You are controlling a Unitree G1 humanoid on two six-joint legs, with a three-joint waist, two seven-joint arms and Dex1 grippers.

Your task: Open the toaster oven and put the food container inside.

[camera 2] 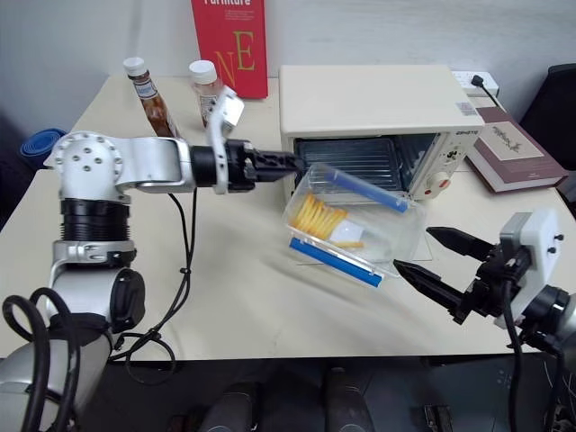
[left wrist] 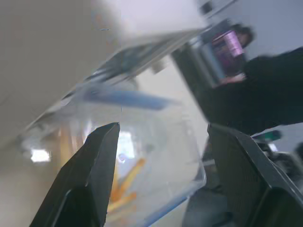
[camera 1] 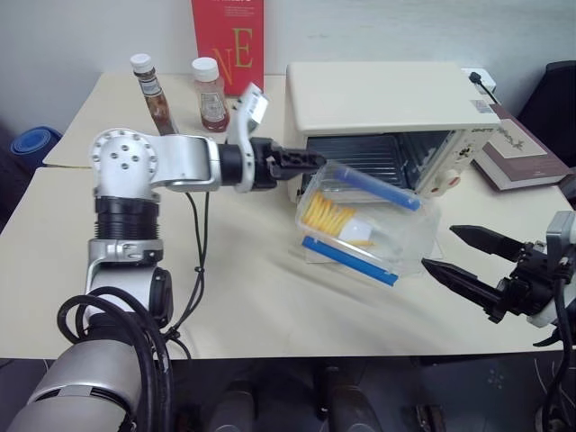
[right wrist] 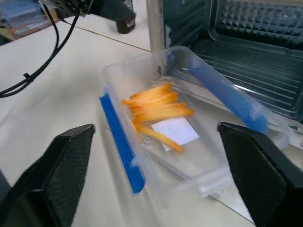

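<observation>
At the far left of the beige table (camera 1: 243, 306) stand two sauce bottles (camera 1: 180, 94), with a red book (camera 1: 228, 40) propped behind them against the wall. The left gripper (camera 1: 310, 160) reaches across level toward the oven's left front corner; in the left wrist view its two black fingers (left wrist: 97, 156) stand clearly apart with nothing between them, the container's clear wall just beyond their tips — whether they touch it I cannot tell.

The food container (camera 1: 364, 225) sits tilted in front of the toaster oven (camera 1: 387, 108), its far end raised onto the let-down glass door, its near end low toward the table. One blue clip (camera 1: 349, 261) runs along the near edge, the other along the far edge; orange strips of food lie at its left end. The oven's mouth is open, the wire rack visible within.

At the right, the right gripper (camera 1: 468, 256) hovers beside the container with its jaws spread wide — empty, touching nothing. A dark red book (camera 1: 517, 153) lies right of the oven.
</observation>
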